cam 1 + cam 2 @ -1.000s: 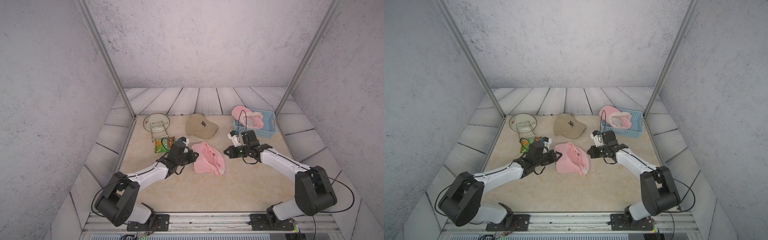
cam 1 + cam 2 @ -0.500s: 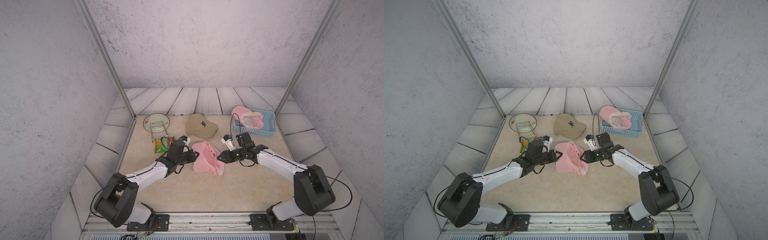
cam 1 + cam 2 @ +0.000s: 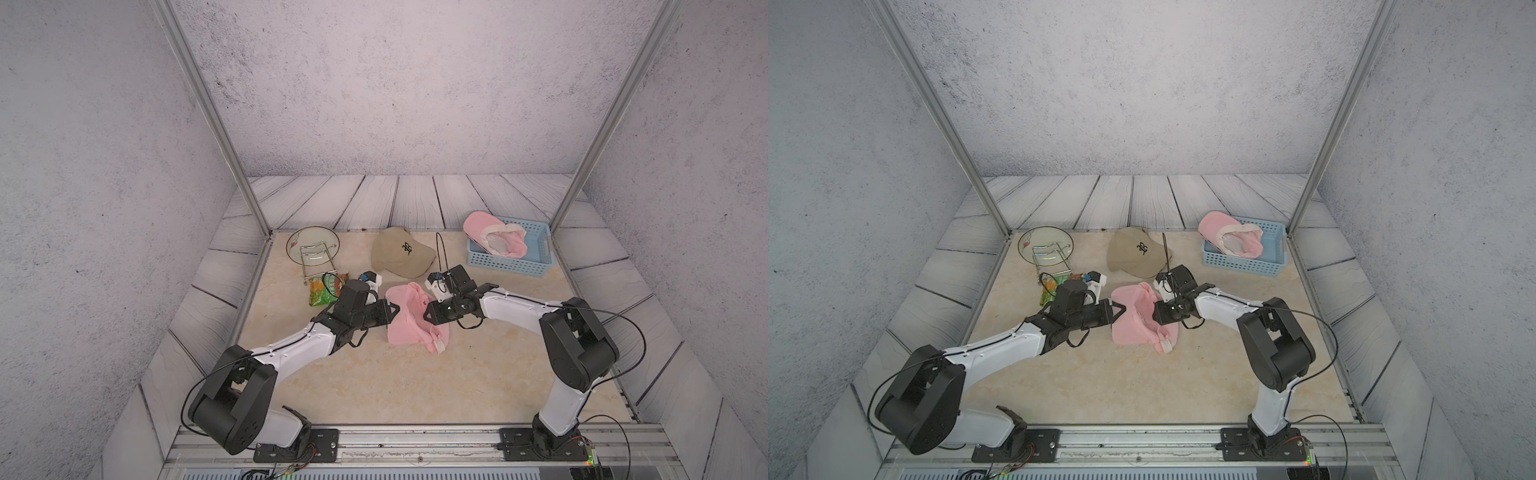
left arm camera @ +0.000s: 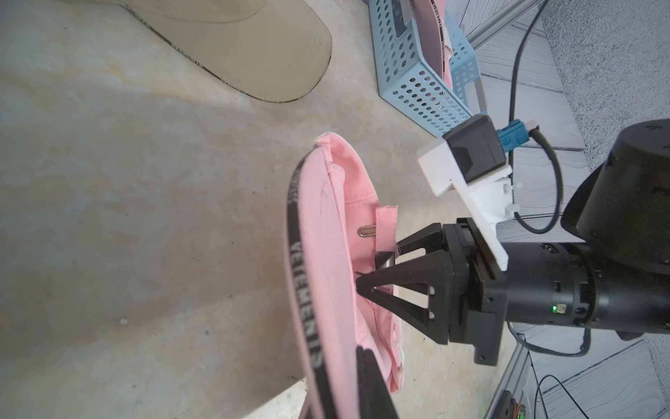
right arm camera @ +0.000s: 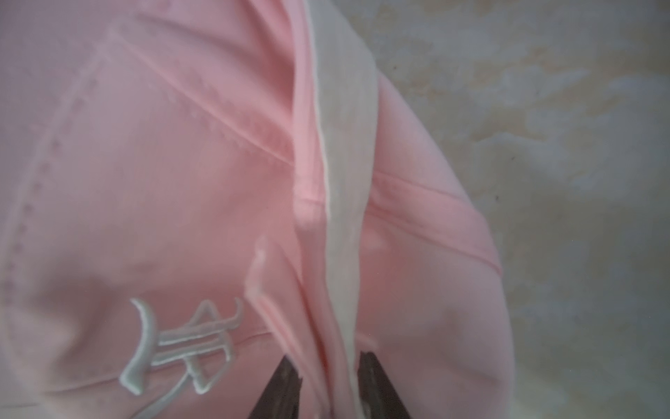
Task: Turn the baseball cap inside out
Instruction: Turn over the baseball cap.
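The pink cotton baseball cap (image 3: pixel 409 322) lies crumpled near the middle of the beige marbled tabletop (image 3: pixel 374 386), and it shows in both top views (image 3: pixel 1138 320). Its soft crown is slack and creased, not domed. A white embroidered logo (image 5: pixel 181 344) marks the crown's outer face. Black tape (image 4: pixel 304 290) with grey lettering runs along the brim's edge. The pink back strap (image 4: pixel 386 226) and its metal buckle (image 4: pixel 368 232) are exposed. A cream strip (image 5: pixel 344 163) crosses the folded fabric.
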